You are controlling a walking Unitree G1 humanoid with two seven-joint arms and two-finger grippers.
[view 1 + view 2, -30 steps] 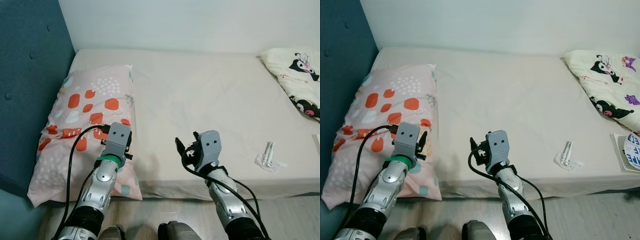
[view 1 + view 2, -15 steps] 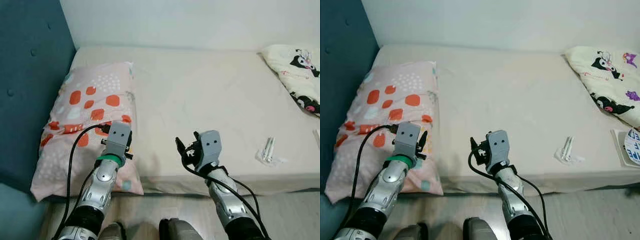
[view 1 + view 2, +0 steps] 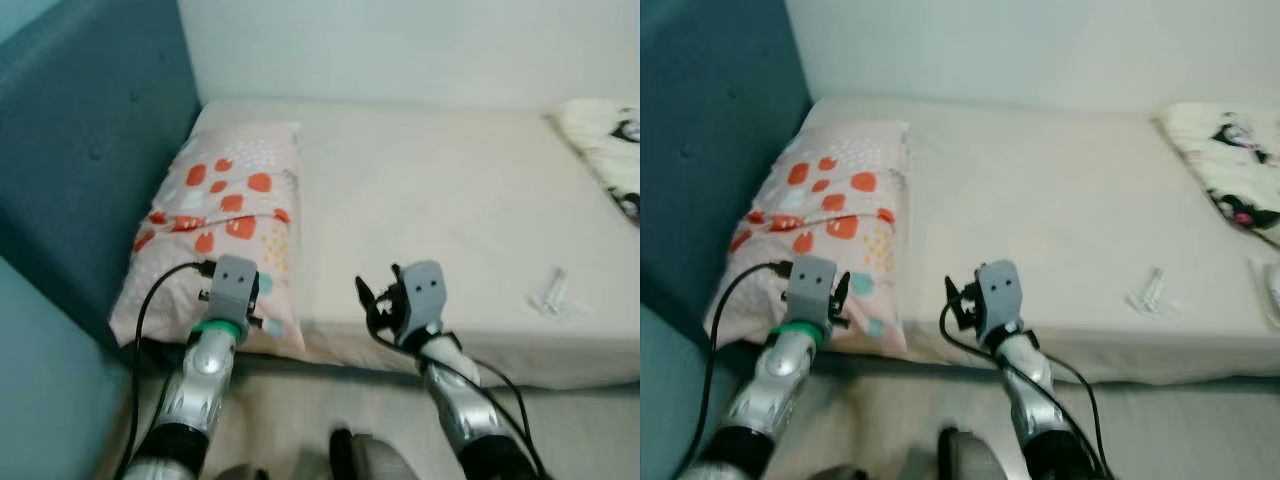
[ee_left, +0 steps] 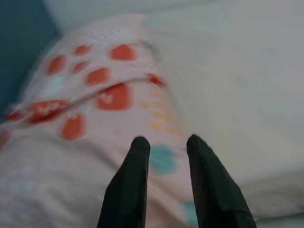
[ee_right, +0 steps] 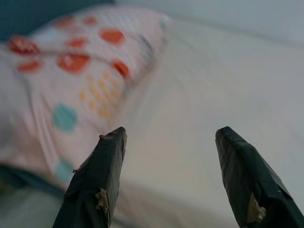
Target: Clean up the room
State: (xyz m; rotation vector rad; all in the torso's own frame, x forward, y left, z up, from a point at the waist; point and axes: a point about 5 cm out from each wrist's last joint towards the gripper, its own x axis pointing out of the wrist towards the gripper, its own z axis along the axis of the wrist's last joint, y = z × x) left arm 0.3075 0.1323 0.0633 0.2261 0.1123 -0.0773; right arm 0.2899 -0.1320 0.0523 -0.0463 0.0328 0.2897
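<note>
A pink pillow point(image 3: 228, 213) with orange spots lies at the bed's left end, against the blue headboard point(image 3: 95, 150). On the beige mattress point(image 3: 430, 190), toward the right, lies a small white crumpled wrapper point(image 3: 552, 296). A cartoon-print blanket point(image 3: 612, 140) lies at the far right end. My left gripper point(image 3: 260, 302) hangs open over the pillow's near corner, its fingers point(image 4: 137, 156) holding nothing. In front of the mattress edge my right gripper point(image 3: 373, 298) stands wide open and holds nothing, with its fingertips point(image 5: 111, 140) pointing at the pillow and the mattress.
The bed's front edge point(image 3: 480, 365) runs across in front of me, with pale floor point(image 3: 320, 420) between it and my feet. A white wall point(image 3: 400, 50) closes off the back. The picture is blurred.
The whole view has shifted and blurred: the bed sits farther off and more floor shows in front of it, so the camera moved. Both arms keep the same pose.
</note>
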